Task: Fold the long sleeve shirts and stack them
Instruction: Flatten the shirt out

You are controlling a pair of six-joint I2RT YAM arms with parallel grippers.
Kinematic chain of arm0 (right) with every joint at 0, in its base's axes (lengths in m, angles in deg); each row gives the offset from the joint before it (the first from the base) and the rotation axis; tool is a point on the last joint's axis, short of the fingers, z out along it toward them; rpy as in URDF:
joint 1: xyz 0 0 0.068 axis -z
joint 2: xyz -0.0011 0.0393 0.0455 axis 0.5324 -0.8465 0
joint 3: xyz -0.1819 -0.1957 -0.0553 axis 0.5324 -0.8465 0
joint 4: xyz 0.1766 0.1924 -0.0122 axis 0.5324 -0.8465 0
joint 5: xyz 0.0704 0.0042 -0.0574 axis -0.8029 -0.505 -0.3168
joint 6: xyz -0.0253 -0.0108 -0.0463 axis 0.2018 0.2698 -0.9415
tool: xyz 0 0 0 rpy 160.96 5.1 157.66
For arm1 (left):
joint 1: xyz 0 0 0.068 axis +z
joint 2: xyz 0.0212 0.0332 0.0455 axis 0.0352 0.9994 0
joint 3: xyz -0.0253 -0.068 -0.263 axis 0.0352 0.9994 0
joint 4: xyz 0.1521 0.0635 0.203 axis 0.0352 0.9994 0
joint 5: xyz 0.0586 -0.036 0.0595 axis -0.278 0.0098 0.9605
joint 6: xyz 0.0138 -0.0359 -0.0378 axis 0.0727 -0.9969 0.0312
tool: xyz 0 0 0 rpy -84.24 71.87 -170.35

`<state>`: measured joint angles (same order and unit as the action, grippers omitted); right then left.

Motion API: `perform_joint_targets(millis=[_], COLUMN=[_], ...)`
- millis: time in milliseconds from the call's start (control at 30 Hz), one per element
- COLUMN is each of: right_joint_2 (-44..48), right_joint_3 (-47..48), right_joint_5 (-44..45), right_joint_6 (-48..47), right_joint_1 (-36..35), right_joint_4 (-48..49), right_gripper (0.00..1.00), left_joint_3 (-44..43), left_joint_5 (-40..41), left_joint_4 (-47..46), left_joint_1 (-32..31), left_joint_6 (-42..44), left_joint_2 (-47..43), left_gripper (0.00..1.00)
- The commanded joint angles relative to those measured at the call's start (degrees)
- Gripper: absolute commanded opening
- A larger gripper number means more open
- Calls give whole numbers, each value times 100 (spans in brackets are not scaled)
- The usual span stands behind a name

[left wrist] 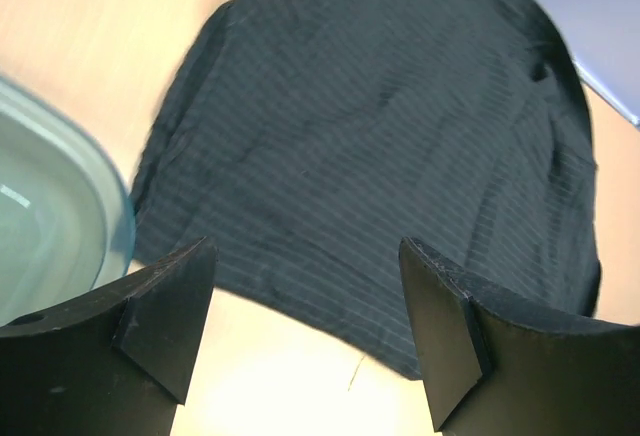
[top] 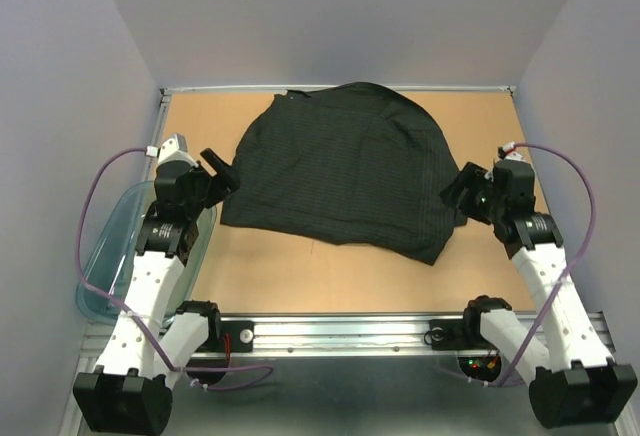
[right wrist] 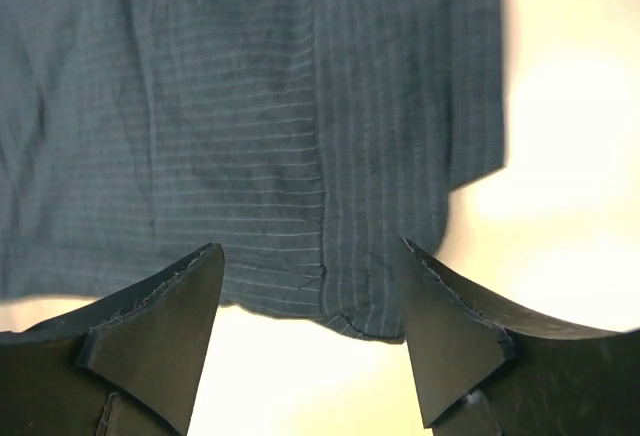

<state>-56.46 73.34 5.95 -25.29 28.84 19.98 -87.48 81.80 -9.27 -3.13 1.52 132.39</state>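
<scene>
On the table (top: 300, 281) the black shirt (top: 340, 171) lies roughly folded, with the left gripper (top: 225, 171) and right gripper (top: 458, 192) beside it wide open and empty, so I would smooth it flat before folding.

Left arm (top: 150, 276): lower left of frame, elbow bent, reaching up-frame; left gripper (top: 222, 171) jaws spread wide, holding nothing. Right arm (top: 548, 271): lower right, mirrored pose; right gripper (top: 455, 194) likewise spread, holding nothing.
</scene>
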Motion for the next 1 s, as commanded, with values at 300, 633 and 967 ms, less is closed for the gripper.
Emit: perform_joint_targets(millis=[300, 633, 967], right_joint_2=[-1248, -2074, -2136], right_joint_3=[-104, -500, -667], right_joint_5=[-1122, -527, 230], right_joint_6=[-471, -261, 398], right_joint_1=[26, -1177, -1758], right_joint_4=[-329, -303, -224], right_gripper=[74, 75, 75], left_joint_3=[-379, -564, -1003], left_joint_5=[-282, 360, 668], left_joint_4=[-832, -1404, -1404], left_joint_1=[-1892, -3229, -3282], left_joint_6=[15, 287, -310], left_joint_2=[1583, 2945, 4290], left_gripper=[85, 85, 85])
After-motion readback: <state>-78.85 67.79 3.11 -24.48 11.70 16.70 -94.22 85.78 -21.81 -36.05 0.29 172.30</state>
